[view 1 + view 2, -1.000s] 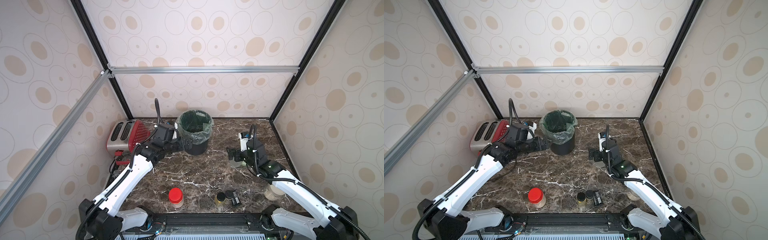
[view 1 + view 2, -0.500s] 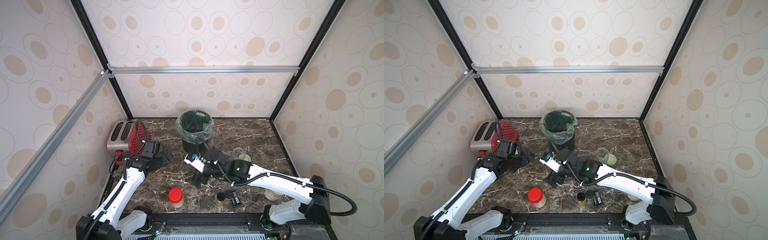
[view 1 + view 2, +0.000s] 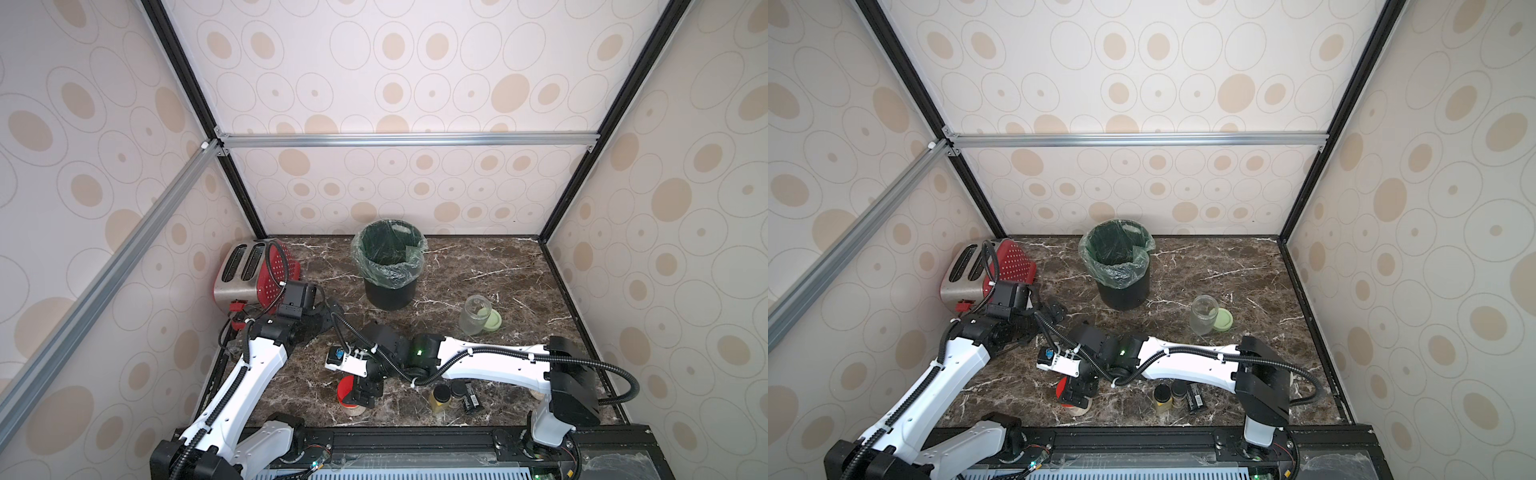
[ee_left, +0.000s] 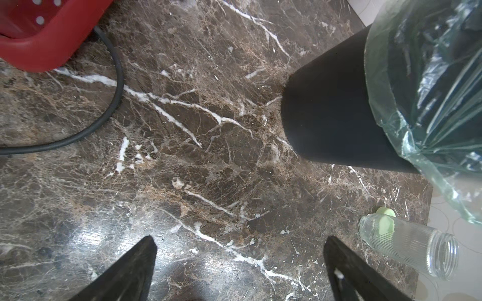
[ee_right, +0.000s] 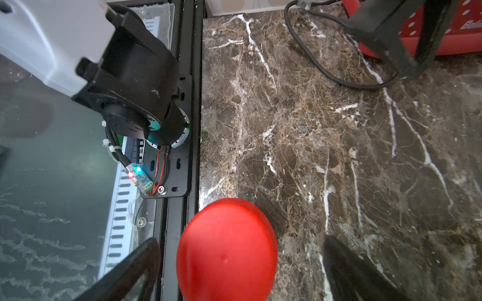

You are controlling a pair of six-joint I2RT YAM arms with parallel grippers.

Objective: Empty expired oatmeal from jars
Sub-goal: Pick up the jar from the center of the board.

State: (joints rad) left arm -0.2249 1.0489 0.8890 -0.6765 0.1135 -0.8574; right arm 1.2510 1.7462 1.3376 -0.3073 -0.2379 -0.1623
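Red-lidded jar (image 3: 347, 395): upright, long axis vertical, cap uppermost, directly beneath the right claw (image 3: 365, 392) at the near edge of the marble top (image 3: 478, 266). Pale oatmeal (image 3: 356, 410) shows under the cap. In the right wrist view the red lid (image 5: 227, 250) sits between the spread fingers (image 5: 140, 260), a little nearer one of them than the other, and no contact is seen.

Right claw: released, wide, empty, pointing down over the jar. It is by far the nearer arm. Judgement: the coming move is a straight drop, then a squeeze across the cap or the glass just below it.

Left claw (image 3: 330, 309): released and empty over bare marble, well apart from the red-lidded jar. The toaster (image 3: 249, 270) is behind it and the bin (image 3: 390, 266) ahead of it.

Emptied jar (image 3: 473, 316): open and clear, green lid (image 3: 493, 321) just beside it, well away from both claws.

Change: a second ago the right claw stood by the emptied jar and the left claw was at the bin. Since then the right arm has swung across to the red-lidded jar, and the left has drawn back toward the toaster.
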